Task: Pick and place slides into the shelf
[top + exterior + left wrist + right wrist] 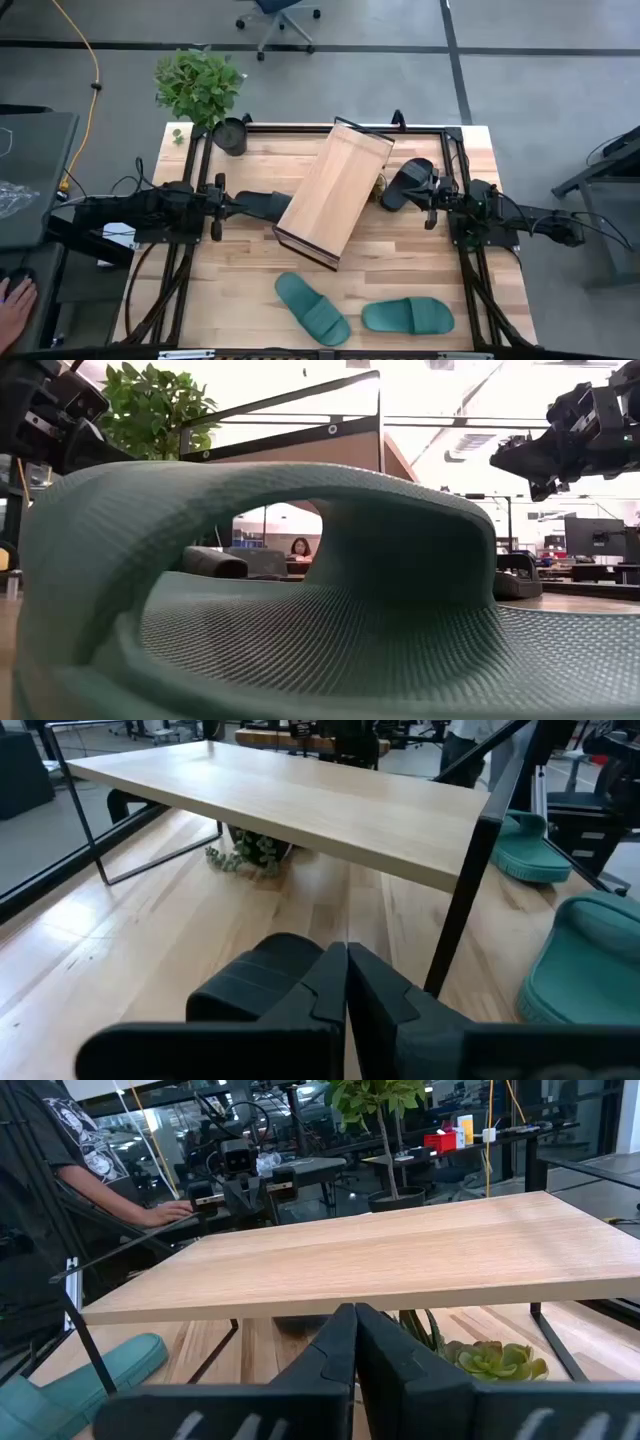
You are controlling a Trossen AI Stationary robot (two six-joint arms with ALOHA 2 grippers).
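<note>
Left gripper [236, 206] shut at shelf [335, 190] edge (plant [200, 85] beyond).

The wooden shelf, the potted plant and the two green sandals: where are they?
Shelf [335, 190]: high view, middle of its slanted board.
Potted plant [197, 85]: high view, its leaves.
Left green sandal [311, 308]: high view, its strap.
Right green sandal [408, 316]: high view, its strap.

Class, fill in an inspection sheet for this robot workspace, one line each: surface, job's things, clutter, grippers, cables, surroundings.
Surface: wooden table.
Job's things: shelf bare; two teal slides on the table's near side; black slide left of shelf, black slide right.
Clutter: potted plant; small succulent under shelf.
Grippers: left gripper shut; right gripper shut.
Cables: yellow cable on floor.
Surroundings: office chair; a person's hand.
</note>
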